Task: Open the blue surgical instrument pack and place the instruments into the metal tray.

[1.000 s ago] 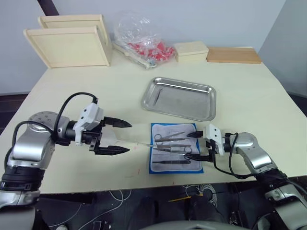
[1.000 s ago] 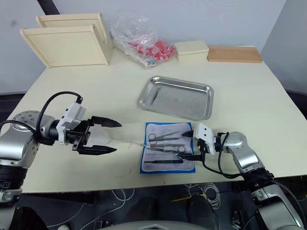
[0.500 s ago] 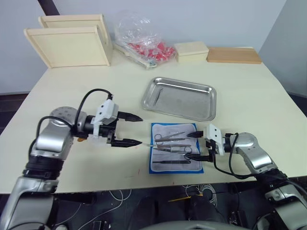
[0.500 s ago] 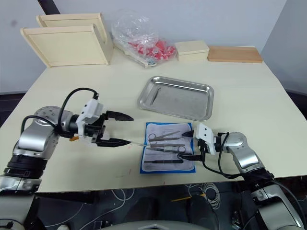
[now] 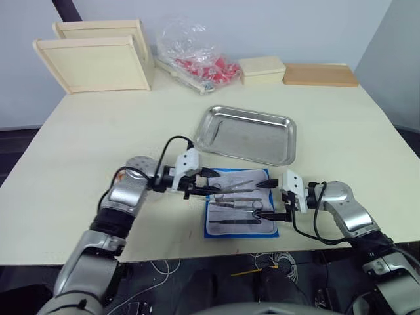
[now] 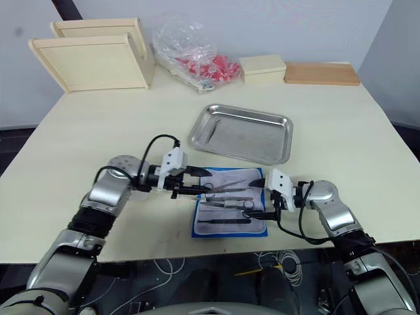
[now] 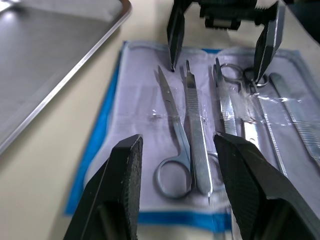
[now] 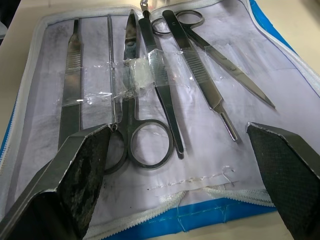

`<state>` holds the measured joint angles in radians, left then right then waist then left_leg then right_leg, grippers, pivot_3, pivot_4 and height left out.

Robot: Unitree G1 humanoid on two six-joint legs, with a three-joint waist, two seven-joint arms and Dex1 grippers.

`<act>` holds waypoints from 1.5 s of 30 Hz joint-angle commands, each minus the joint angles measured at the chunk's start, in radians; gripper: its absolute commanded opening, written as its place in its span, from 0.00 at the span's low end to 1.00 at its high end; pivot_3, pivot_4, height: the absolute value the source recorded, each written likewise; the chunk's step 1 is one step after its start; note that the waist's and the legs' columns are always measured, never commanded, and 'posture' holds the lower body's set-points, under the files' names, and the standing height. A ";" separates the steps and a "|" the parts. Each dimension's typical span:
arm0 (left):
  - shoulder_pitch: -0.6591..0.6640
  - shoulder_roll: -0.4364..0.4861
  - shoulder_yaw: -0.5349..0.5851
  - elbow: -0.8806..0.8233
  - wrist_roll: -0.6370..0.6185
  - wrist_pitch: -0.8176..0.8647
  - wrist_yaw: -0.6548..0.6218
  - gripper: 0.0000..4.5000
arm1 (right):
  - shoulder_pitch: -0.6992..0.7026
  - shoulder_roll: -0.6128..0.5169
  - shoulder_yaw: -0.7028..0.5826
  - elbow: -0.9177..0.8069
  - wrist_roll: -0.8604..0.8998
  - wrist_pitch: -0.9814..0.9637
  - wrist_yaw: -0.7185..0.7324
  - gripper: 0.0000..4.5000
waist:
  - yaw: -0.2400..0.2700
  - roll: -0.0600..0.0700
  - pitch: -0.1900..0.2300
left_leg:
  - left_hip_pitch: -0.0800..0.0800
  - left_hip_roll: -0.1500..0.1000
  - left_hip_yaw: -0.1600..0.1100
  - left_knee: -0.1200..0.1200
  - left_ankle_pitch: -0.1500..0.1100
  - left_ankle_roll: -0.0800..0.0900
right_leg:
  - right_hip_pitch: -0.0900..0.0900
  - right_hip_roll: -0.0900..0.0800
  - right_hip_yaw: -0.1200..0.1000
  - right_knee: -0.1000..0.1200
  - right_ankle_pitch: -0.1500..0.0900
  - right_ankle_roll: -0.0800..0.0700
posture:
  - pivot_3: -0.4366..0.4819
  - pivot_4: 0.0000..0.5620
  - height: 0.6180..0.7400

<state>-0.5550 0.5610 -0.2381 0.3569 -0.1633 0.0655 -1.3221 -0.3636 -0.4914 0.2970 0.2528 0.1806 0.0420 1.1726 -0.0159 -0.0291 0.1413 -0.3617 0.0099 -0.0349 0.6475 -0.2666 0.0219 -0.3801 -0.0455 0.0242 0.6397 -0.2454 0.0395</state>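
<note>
My left gripper (image 5: 209, 184) has travelled right across the table, from well left of the opened blue pack (image 5: 240, 203) to its left edge. A second ago its fingers were spread wide over bare tabletop; now they are narrower but still parted, and reach over the ring handles of the scissors (image 7: 173, 131) and the flat-handled tool beside them. The left arm has stretched out low along the table to get there.
</note>
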 commanded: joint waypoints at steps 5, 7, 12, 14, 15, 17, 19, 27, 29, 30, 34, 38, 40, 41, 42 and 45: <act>-0.085 -0.064 -0.005 0.134 0.051 -0.094 0.028 0.52 | 0.059 -0.021 0.060 0.092 -0.096 0.056 -0.029 1.00 | -0.001 0.000 0.000 | 0.000 -0.001 0.000 0.000 0.000 0.000 | 0.000 0.000 0.000 0.000 0.000 0.000 | 0.48 0.27 1.00; -0.099 -0.077 -0.003 0.161 0.055 -0.105 0.030 0.52 | 0.062 -0.025 0.058 0.089 -0.095 0.056 -0.029 1.00 | -0.001 0.000 0.000 | 0.000 -0.001 0.000 0.000 0.000 0.000 | 0.000 0.000 0.000 0.000 0.000 0.001 | 0.48 0.27 1.00; -0.119 -0.085 -0.014 0.212 0.087 -0.151 0.028 0.52 | 0.065 -0.027 0.056 0.085 -0.095 0.057 -0.031 1.00 | 0.000 0.000 0.000 | 0.000 -0.001 -0.001 0.000 0.000 0.000 | 0.000 0.000 -0.001 0.000 0.000 0.001 | 0.48 0.27 1.00; -0.118 -0.086 -0.026 0.223 0.102 -0.165 0.021 0.52 | 0.062 -0.026 0.056 0.087 -0.095 0.057 -0.031 1.00 | 0.000 0.000 0.000 | 0.000 -0.001 -0.001 0.000 0.000 0.000 | 0.000 0.000 -0.001 0.000 0.000 0.001 | 0.48 0.27 1.00; -0.115 -0.087 -0.032 0.224 0.109 -0.166 0.017 0.52 | 0.060 -0.025 0.056 0.089 -0.095 0.057 -0.032 1.00 | 0.000 0.000 0.000 | 0.000 -0.001 -0.001 0.000 0.000 0.000 | 0.000 0.000 -0.001 0.000 0.000 0.001 | 0.48 0.27 1.00; -0.112 -0.090 -0.035 0.224 0.115 -0.163 0.011 0.52 | 0.057 -0.023 0.056 0.090 -0.095 0.057 -0.033 1.00 | 0.000 0.000 0.000 | 0.000 -0.001 -0.001 0.000 0.000 0.000 | 0.000 0.000 -0.001 0.000 0.000 0.001 | 0.48 0.27 1.00; -0.105 -0.092 -0.037 0.218 0.115 -0.152 0.001 0.52 | 0.058 -0.023 0.056 0.089 -0.095 0.056 -0.033 1.00 | 0.000 0.000 0.000 | 0.000 -0.001 -0.001 0.000 0.000 0.000 | 0.000 0.000 -0.001 0.000 0.000 0.001 | 0.48 0.27 1.00; -0.097 -0.098 -0.038 0.193 0.116 -0.129 -0.003 0.52 | 0.059 -0.022 0.056 0.089 -0.094 0.057 -0.033 1.00 | 0.000 0.000 0.000 | 0.000 -0.001 -0.001 0.000 0.000 0.000 | 0.000 0.000 -0.001 0.000 0.000 0.001 | 0.48 0.27 1.00; -0.094 -0.096 -0.042 0.186 0.119 -0.123 -0.009 0.52 | 0.060 -0.021 0.057 0.090 -0.095 0.056 -0.034 1.00 | 0.000 0.000 0.000 | 0.000 -0.001 -0.001 0.000 0.000 0.000 | 0.000 0.000 -0.001 0.000 0.000 0.001 | 0.48 0.27 1.00; -0.092 -0.094 -0.045 0.182 0.121 -0.120 -0.012 0.52 | 0.060 -0.021 0.057 0.090 -0.095 0.055 -0.034 1.00 | 0.000 0.000 0.000 | 0.000 -0.001 -0.001 0.000 0.000 0.000 | 0.000 0.000 -0.001 0.000 0.000 0.001 | 0.48 0.27 1.00; -0.079 -0.084 -0.062 0.155 0.139 -0.087 -0.010 0.52 | 0.061 -0.017 0.058 0.088 -0.094 0.056 -0.037 1.00 | 0.000 0.000 0.000 | 0.000 -0.001 -0.001 0.000 0.000 0.000 | 0.000 0.000 -0.001 0.000 -0.001 0.003 | 0.48 0.27 1.00; -0.082 -0.080 -0.065 0.177 0.171 -0.061 0.028 0.52 | 0.061 -0.013 0.059 0.090 -0.095 0.055 -0.040 1.00 | 0.000 0.001 -0.001 | 0.000 -0.001 -0.001 0.000 0.000 0.000 | 0.000 0.000 -0.001 0.000 -0.001 0.003 | 0.48 0.27 1.00; -0.090 -0.082 -0.065 0.186 0.176 -0.056 0.041 0.52 | 0.061 -0.011 0.059 0.090 -0.095 0.054 -0.041 1.00 | 0.000 0.001 -0.001 | 0.000 -0.001 -0.001 0.000 0.000 0.000 | 0.001 0.000 -0.001 0.000 -0.002 0.004 | 0.48 0.27 1.00; -0.094 -0.086 -0.063 0.186 0.173 -0.054 0.045 0.52 | 0.061 -0.010 0.059 0.092 -0.094 0.054 -0.042 1.00 | 0.000 0.001 -0.001 | 0.000 -0.001 -0.001 0.000 0.000 0.000 | 0.001 0.000 -0.001 0.000 -0.002 0.003 | 0.48 0.27 1.00; -0.096 -0.089 -0.062 0.187 0.170 -0.052 0.047 0.52 | 0.061 -0.010 0.059 0.092 -0.094 0.053 -0.043 1.00 | 0.000 0.001 -0.001 | 0.000 -0.001 -0.001 0.000 0.000 0.000 | 0.001 0.000 -0.001 0.000 -0.002 0.004 | 0.48 0.27 1.00; -0.103 -0.089 -0.070 0.188 0.170 -0.058 0.036 0.52 | 0.054 -0.006 0.060 0.096 -0.095 0.054 -0.045 1.00 | 0.000 0.001 -0.001 | 0.000 -0.001 -0.001 0.000 0.000 0.000 | 0.001 0.000 -0.001 0.000 -0.002 0.004 | 0.48 0.27 1.00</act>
<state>-0.6623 0.4685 -0.2825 0.5251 -0.0293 -0.0014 -1.2925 -0.3591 -0.4922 0.2968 0.2484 0.1805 0.0425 1.1655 -0.0158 -0.0282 0.1401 -0.3614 0.0093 -0.0363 0.6475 -0.2666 0.0219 -0.3792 -0.0457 0.0228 0.6398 -0.2473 0.0432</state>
